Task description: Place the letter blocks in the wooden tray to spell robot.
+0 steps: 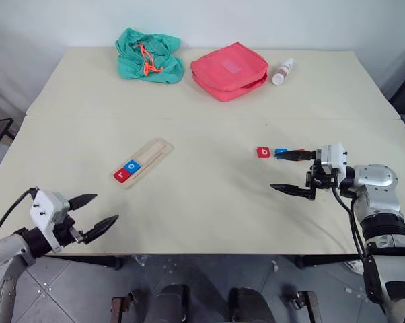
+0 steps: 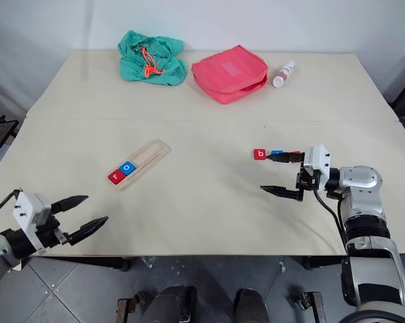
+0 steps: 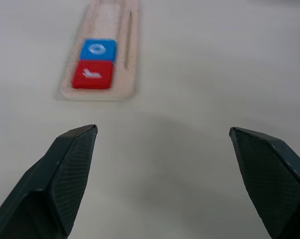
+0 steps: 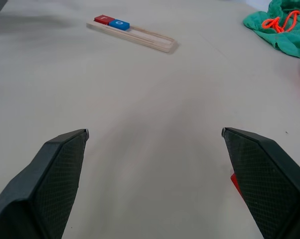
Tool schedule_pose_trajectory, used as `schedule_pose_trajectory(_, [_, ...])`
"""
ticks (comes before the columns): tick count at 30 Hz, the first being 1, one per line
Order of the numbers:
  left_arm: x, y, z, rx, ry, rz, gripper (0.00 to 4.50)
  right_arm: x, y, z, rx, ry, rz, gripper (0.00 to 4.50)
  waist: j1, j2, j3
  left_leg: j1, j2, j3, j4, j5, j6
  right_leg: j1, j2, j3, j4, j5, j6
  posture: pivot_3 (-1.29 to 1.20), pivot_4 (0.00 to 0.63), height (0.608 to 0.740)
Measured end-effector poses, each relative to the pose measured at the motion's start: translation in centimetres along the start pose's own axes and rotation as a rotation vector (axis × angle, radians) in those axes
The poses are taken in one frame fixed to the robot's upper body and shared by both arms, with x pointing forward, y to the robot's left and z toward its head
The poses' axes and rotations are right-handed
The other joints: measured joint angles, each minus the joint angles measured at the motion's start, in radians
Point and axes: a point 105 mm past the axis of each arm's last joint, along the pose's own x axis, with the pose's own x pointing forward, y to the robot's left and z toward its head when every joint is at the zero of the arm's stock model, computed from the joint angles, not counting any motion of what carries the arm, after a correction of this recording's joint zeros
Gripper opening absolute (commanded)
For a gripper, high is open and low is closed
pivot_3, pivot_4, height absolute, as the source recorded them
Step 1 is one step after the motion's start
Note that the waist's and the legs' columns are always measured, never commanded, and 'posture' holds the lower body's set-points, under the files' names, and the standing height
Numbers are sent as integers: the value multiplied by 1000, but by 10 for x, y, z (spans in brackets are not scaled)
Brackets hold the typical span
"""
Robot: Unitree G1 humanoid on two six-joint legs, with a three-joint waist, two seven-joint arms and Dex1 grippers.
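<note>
Nearest the camera, at about seven o'clock, the left gripper (image 1: 95, 212) hung off the table's (image 1: 209, 202) front edge, its two black fingers spread apart with nothing between them, aimed toward the wooden tray (image 1: 143, 162). That pale strip lay slantwise left of centre, holding a red block marked "r" (image 1: 121, 175) at its near end and a blue block marked "o" (image 1: 132, 165) touching it; the rest of the groove was bare. At three o'clock the right gripper (image 1: 290, 172) pointed leftward, nearly level, its fingers wide apart and holding nothing. Just beside its far finger lay a red block marked "b" (image 1: 263, 153) and a blue block (image 1: 280, 152) whose letter was unreadable. At twelve o'clock sat a green cloth (image 1: 149, 55), a red pouch (image 1: 229, 70) and a small bottle (image 1: 282, 70).
</note>
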Motion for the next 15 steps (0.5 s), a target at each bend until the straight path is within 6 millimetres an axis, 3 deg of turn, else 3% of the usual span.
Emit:
schedule_pose_trajectory(5, [19,32,11,16,-4,18,4500,-1,4,2,-11,-5,9,4481,0,0,0,0,-1,0,0,0,0,-1,0,0,2,0,0,0,150,740])
schedule_pose_trajectory(15, [65,39,9,41,60,-106,4500,-12,25,0,4,0,15,4481,0,0,0,0,-1,0,1,0,0,-4,-1,-1,9,0,0,0,150,740])
